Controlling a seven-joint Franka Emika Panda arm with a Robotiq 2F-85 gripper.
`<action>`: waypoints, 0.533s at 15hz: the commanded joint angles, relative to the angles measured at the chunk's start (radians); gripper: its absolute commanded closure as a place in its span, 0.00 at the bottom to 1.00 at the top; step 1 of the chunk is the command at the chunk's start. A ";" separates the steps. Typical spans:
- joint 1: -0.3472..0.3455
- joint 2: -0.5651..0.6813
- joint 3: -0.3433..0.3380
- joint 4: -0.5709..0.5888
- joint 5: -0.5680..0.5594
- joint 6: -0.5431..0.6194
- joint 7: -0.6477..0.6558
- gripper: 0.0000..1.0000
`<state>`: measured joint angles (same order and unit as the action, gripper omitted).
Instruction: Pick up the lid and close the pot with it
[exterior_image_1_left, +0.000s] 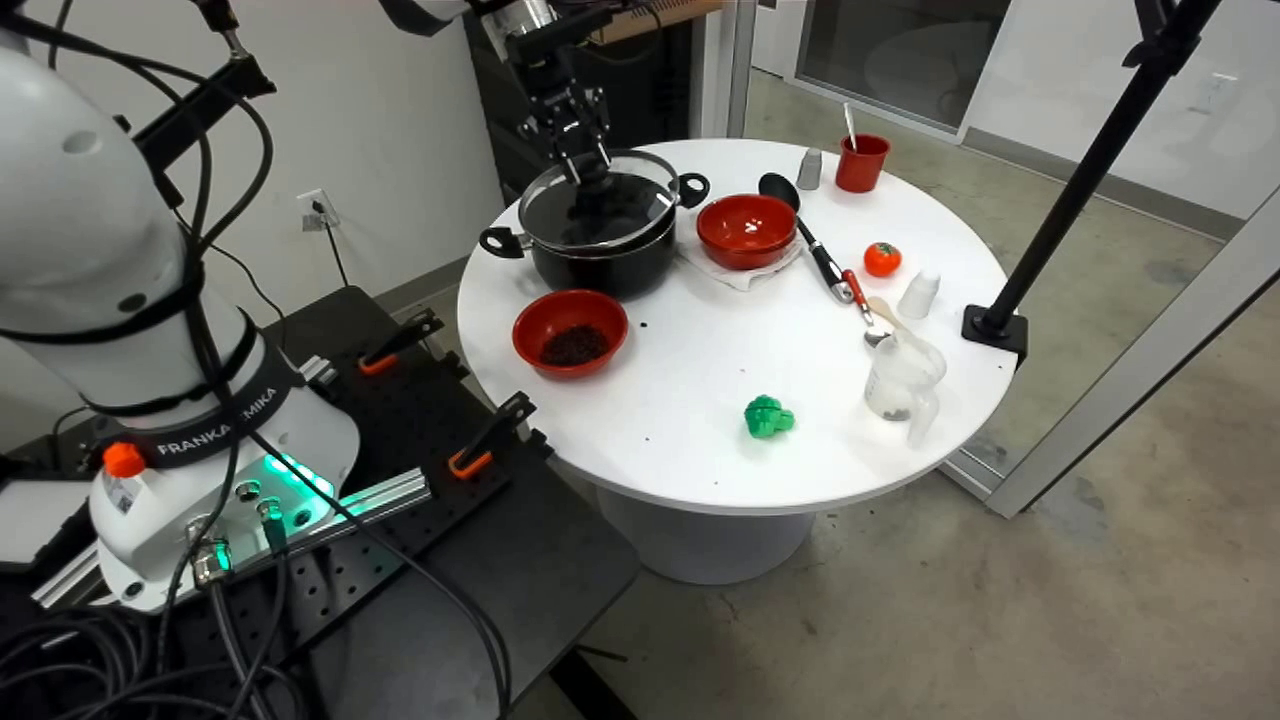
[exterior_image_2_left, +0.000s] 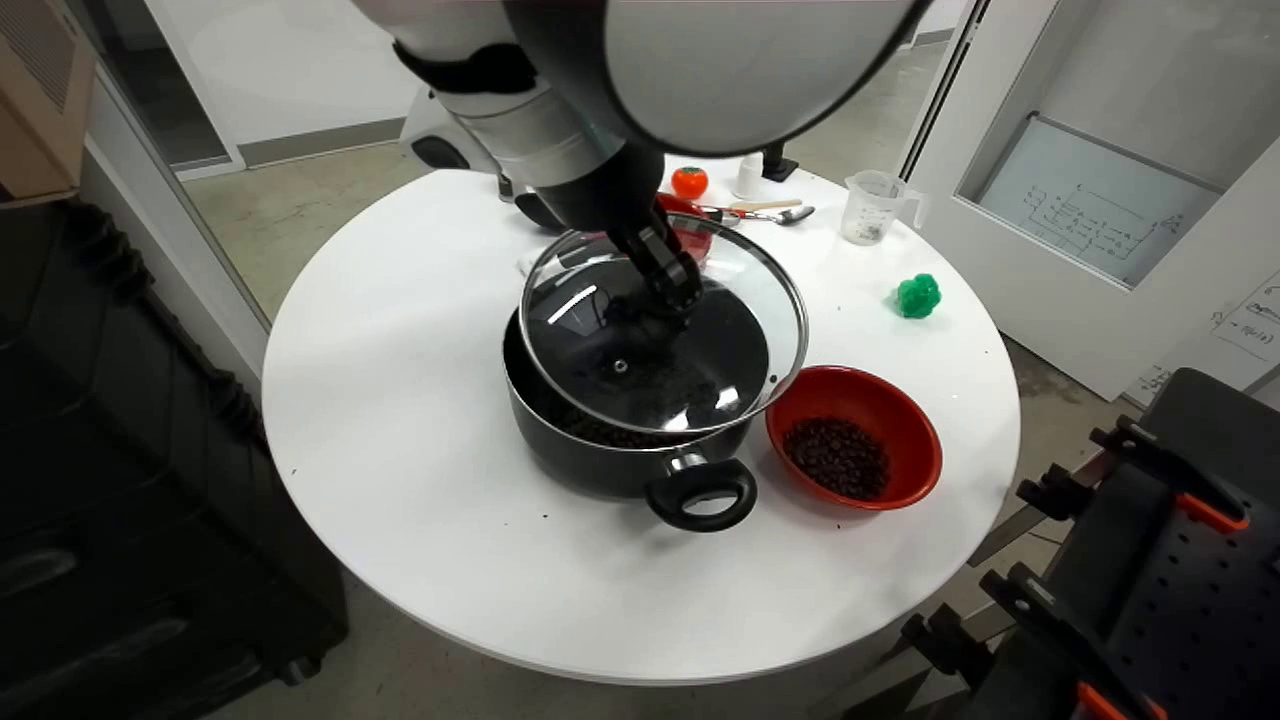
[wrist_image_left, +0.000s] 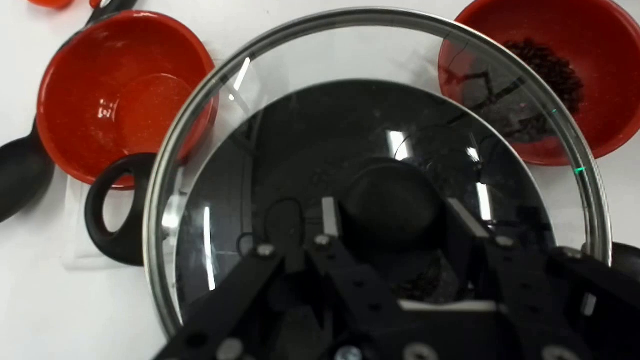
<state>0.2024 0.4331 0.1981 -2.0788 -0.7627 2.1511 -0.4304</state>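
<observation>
I'm getting bright, fairly even light; the table (exterior_image_2_left: 400, 430) is showing white around the end effector (wrist_image_left: 398, 216), and a soft shadow is lying beneath the pot (exterior_image_2_left: 590, 465). In the wrist view, white streaks are glaring off the lid (wrist_image_left: 370, 132) on both sides of the end effector, whose near parts are looking blurred.

"How is the arm (exterior_image_1_left: 90, 230) standing?"

"Base (exterior_image_1_left: 170, 510) upright, the wrist (exterior_image_2_left: 545, 140) slanting in from above in both exterior views."

"And the gripper (wrist_image_left: 397, 217)?"

"Pointing down at a slant, fingers (wrist_image_left: 330, 217) clamped inward from two sides, yet standing apart."
</observation>
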 joint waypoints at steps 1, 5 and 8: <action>0.027 0.062 0.004 0.104 0.023 -0.065 0.005 0.74; 0.034 0.105 0.006 0.170 0.055 -0.100 -0.009 0.74; 0.035 0.135 0.002 0.210 0.081 -0.126 -0.012 0.74</action>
<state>0.2266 0.5443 0.2014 -1.9306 -0.7142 2.0856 -0.4292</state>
